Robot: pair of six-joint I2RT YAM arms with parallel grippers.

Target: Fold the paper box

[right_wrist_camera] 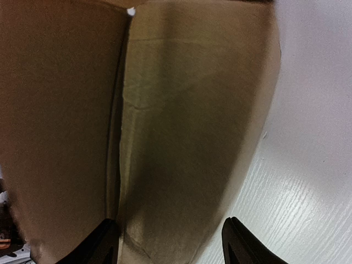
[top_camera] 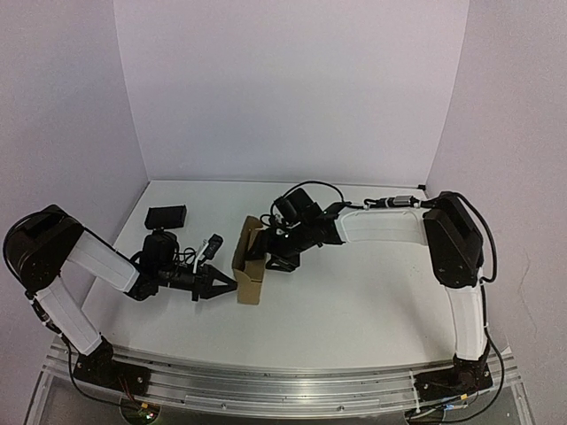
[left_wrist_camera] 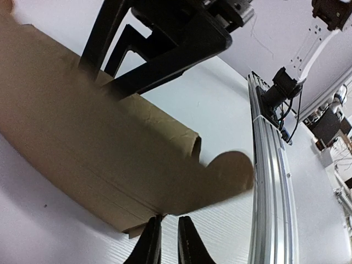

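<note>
The paper box (top_camera: pixel 250 266) is brown cardboard, partly folded, standing mid-table between the two arms. My left gripper (top_camera: pixel 229 285) points at its lower left side. In the left wrist view the left gripper (left_wrist_camera: pixel 168 223) has its jaws a narrow crack apart, nothing between them, the tips at the lower edge of the paper box (left_wrist_camera: pixel 82 143), beside a rounded flap (left_wrist_camera: pixel 231 176). My right gripper (top_camera: pixel 270 257) reaches in from the right. In its wrist view the right gripper (right_wrist_camera: pixel 170 245) stands wide open, straddling a panel of the paper box (right_wrist_camera: pixel 187 121); its right finger is clear of the cardboard.
A small black rectangular block (top_camera: pixel 166 215) lies at the back left. The aluminium rail (top_camera: pixel 266 381) runs along the table's near edge. White walls close in the table on three sides. The right arm's black gripper (left_wrist_camera: pixel 165 38) looms over the cardboard in the left wrist view.
</note>
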